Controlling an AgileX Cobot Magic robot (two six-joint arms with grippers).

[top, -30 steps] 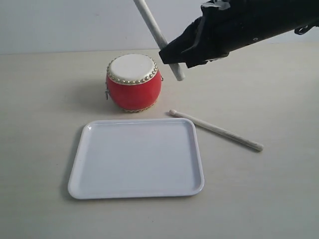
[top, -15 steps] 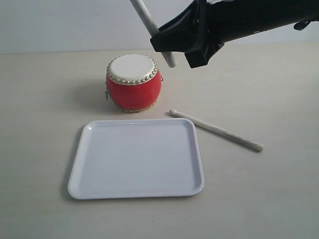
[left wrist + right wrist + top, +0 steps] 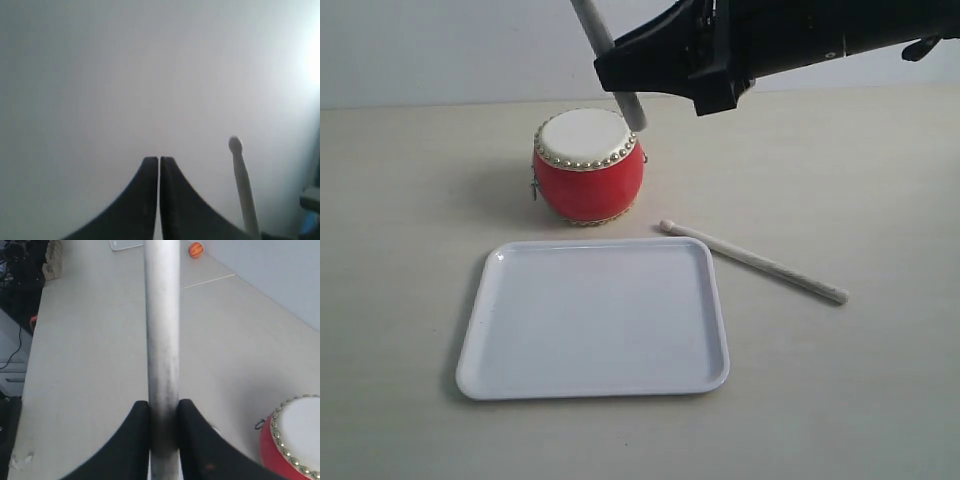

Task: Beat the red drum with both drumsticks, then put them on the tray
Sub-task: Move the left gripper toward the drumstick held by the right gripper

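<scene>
Fingers (image 3: 137, 440) of the right gripper (image 3: 164, 412) pinch one stick (image 3: 628, 105) near its lower end, with most of its length rising above the grip. That end hangs well above the drum's height and off to its side, nearer the camera. A blow from here may land on the rim rather than the skin and shove the drum (it looks light). The long upper part could also swing the stick round in the pinch. The left gripper (image 3: 159, 167) has its fingers pressed together on nothing. The other stick (image 3: 755, 263) lies on the table (image 3: 860, 380) just right of the tray (image 3: 595, 388); being round, it may roll from a careless grab.
</scene>
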